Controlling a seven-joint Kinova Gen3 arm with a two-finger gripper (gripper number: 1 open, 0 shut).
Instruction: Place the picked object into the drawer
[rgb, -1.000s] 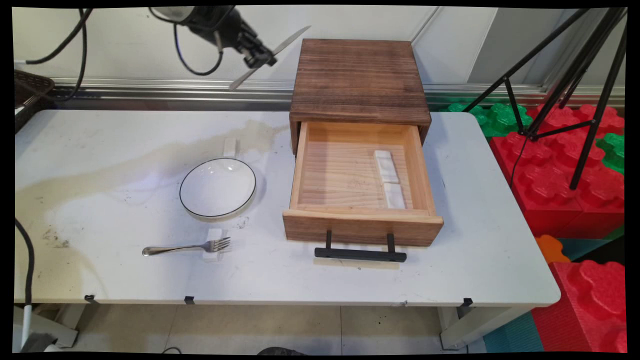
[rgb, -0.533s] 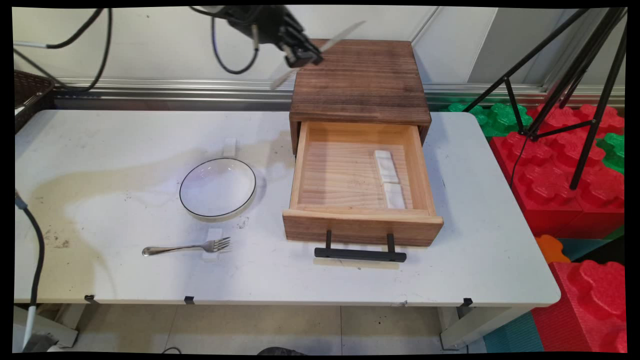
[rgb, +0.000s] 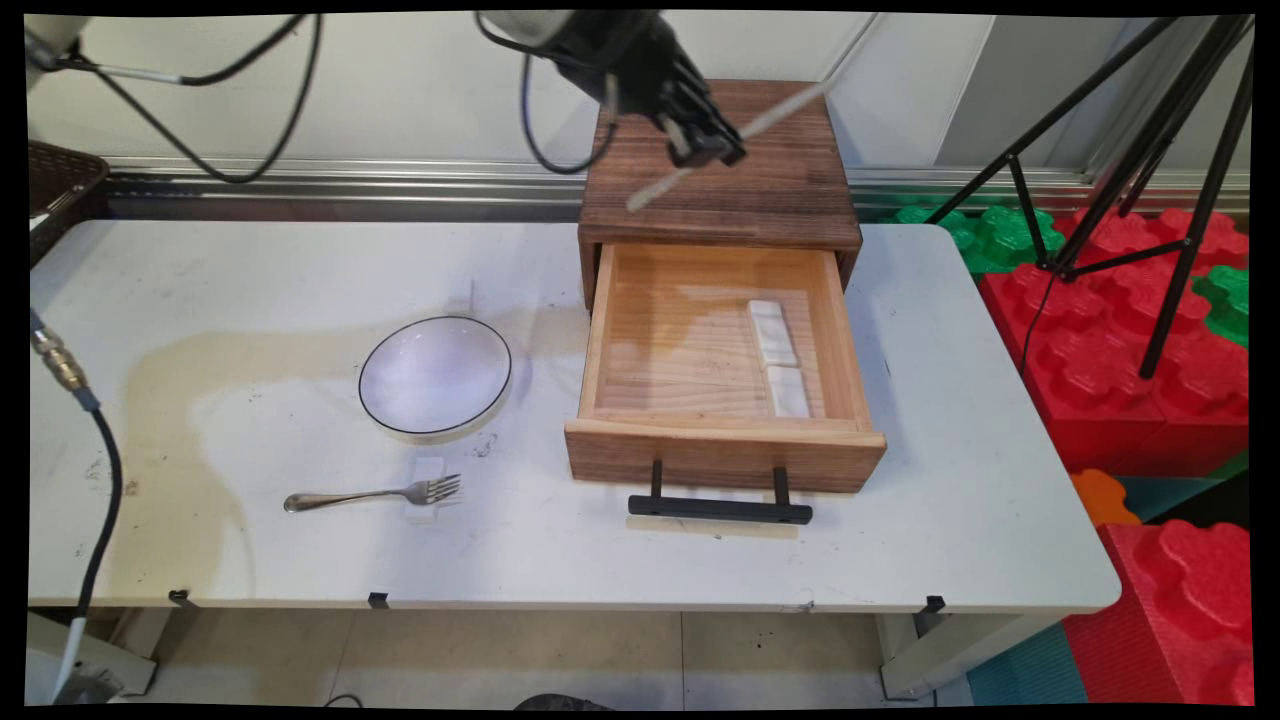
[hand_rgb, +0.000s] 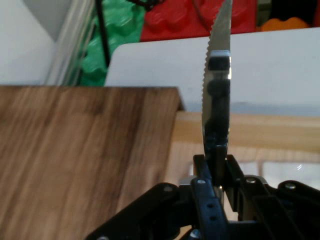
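Gripping a serrated knife (hand_rgb: 218, 75), hand (rgb: 712, 148) clamped on its middle, above the wooden cabinet (rgb: 718, 165) behind its open drawer (rgb: 700, 350). Could strike the cabinet top if lowered short.

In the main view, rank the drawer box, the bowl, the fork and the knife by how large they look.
1. Drawer box, by far the largest.
2. Bowl.
3. Knife: looks longer than the fork. The knife is held in the tool, raised nearer the camera.
4. Fork.
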